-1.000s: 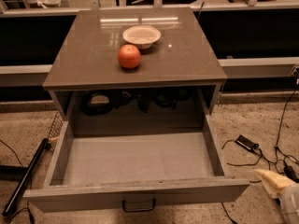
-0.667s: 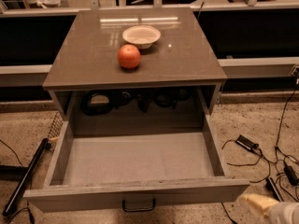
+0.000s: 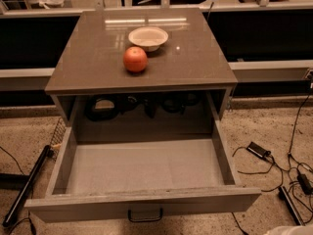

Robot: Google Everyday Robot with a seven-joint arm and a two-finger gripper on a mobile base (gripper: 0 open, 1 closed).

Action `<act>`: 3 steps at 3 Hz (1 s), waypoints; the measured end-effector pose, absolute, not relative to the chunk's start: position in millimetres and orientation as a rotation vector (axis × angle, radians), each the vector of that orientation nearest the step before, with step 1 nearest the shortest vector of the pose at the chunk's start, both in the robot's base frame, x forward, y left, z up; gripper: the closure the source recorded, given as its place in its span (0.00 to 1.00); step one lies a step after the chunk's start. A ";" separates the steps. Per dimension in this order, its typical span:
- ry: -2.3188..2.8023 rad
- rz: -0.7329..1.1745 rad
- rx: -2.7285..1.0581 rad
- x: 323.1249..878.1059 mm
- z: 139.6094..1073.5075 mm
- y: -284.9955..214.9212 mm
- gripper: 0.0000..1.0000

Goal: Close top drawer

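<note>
The top drawer (image 3: 78, 208) stands pulled far out of the cabinet, its grey floor showing wall to wall. Dark shapes (image 3: 102, 109) in the recess behind it are beyond my naming. On the cabinet top (image 3: 83, 67) a round red-orange fruit (image 3: 135, 59) sits near a white bowl (image 3: 148, 37). My gripper (image 3: 292, 230) is a pale sliver at the lower right corner, mostly cut off; I cannot tell whether it is open or closed.

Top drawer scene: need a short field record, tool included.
drawer: wide grey-brown top drawer, pulled far out, plain grey inside
handle: small dark bar handle, centre of front panel
surface: glossy grey-brown cabinet top
on it: round red-orange fruit, nearer the camera than small white bowl
tool: bottom right edge of view, clear of drawer
task: not yet closed
</note>
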State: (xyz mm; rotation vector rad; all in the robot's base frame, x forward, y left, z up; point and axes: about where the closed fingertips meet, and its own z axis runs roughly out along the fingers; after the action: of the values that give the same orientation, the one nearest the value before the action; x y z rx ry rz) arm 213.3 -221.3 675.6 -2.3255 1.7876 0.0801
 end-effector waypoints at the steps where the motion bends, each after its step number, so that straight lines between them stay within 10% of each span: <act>1: 1.784 0.091 -2.310 213.7 673.9 -217.1 0.87; 3: 1.754 0.005 -2.170 272.5 669.3 -159.4 1.00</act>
State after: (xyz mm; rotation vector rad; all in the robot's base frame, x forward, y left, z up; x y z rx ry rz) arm 272.5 -159.4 669.3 -2.1702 1.7539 0.0050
